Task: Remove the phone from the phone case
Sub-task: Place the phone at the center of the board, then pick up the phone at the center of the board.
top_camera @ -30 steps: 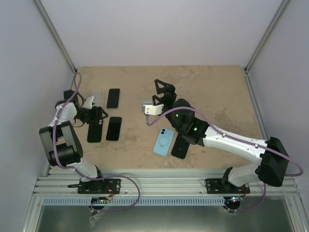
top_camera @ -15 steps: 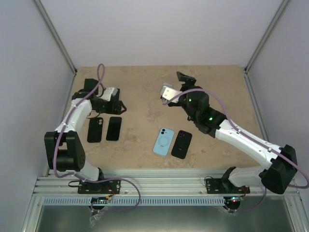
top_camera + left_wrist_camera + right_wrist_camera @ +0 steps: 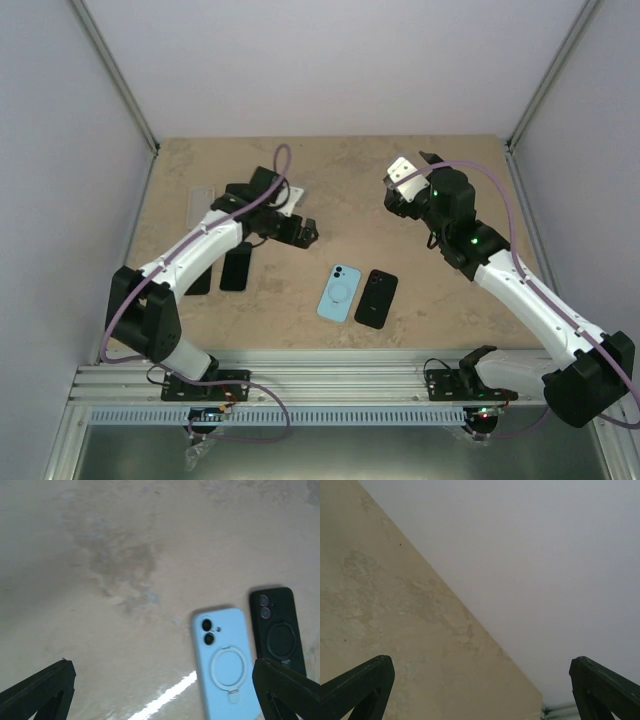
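Progress is judged unfinished. At the middle of the near edge of the beige stone-patterned desk (image 3: pixel 440 160), a light blue silicone phone case with a ring on its back (image 3: pixel 225 660) is laid face down, just beside a black phone case (image 3: pixel 277 630). Dark camera lenses (image 3: pixel 207 631) are seen in the cutouts, so each case is judged not yet emptied. Neither is touched. Above them the left gripper (image 3: pixel 161 664) is held with fingers spread, nothing pinched. Toward the far right corner the right gripper (image 3: pixel 480 661) is raised, fingers spread, empty. Near the left edge, flat black phones (image 3: pixel 236 268) and a clear plastic case (image 3: pixel 203 205) are seen; its contents cannot be told.
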